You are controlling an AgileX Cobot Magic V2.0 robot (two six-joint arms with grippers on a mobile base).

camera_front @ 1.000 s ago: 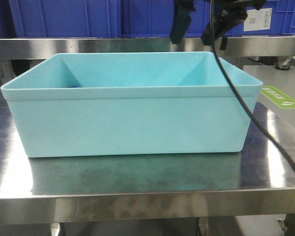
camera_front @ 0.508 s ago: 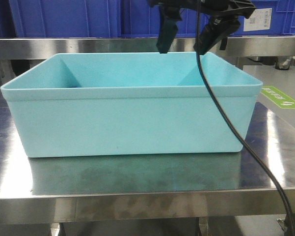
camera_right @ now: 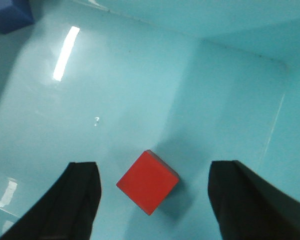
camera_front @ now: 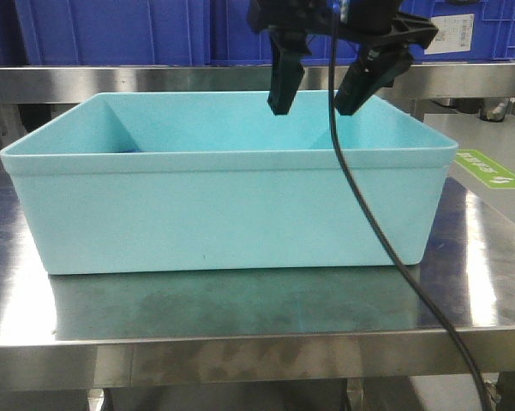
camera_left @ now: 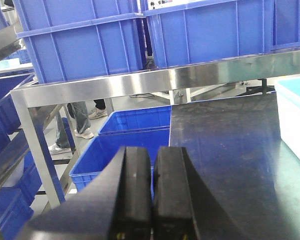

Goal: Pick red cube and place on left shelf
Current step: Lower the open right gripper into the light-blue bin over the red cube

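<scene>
The red cube [camera_right: 147, 182] lies on the floor of the light-blue bin [camera_front: 231, 205], turned corner-on in the right wrist view. My right gripper [camera_right: 154, 172] hangs open straight above it, one dark finger on each side and clear of the cube. In the front view the right gripper [camera_front: 320, 101] dips its fingertips [camera_front: 281, 96] just past the bin's back rim; the cube is hidden there by the bin wall. My left gripper [camera_left: 153, 195] is shut with nothing in it, beside the table's left end. The left shelf [camera_left: 115, 86], a steel rack carrying dark-blue crates, stands beyond it.
A dark-blue block [camera_right: 7, 15] sits in a far corner of the bin. The bin rests on a steel table [camera_front: 240, 312]. More blue crates [camera_left: 125, 145] stand on the floor under the rack. A black cable [camera_front: 386, 240] hangs in front of the bin.
My right gripper has come down and moved left, from above the bin's back right corner to its fingertips at the rim. It has stayed open.
</scene>
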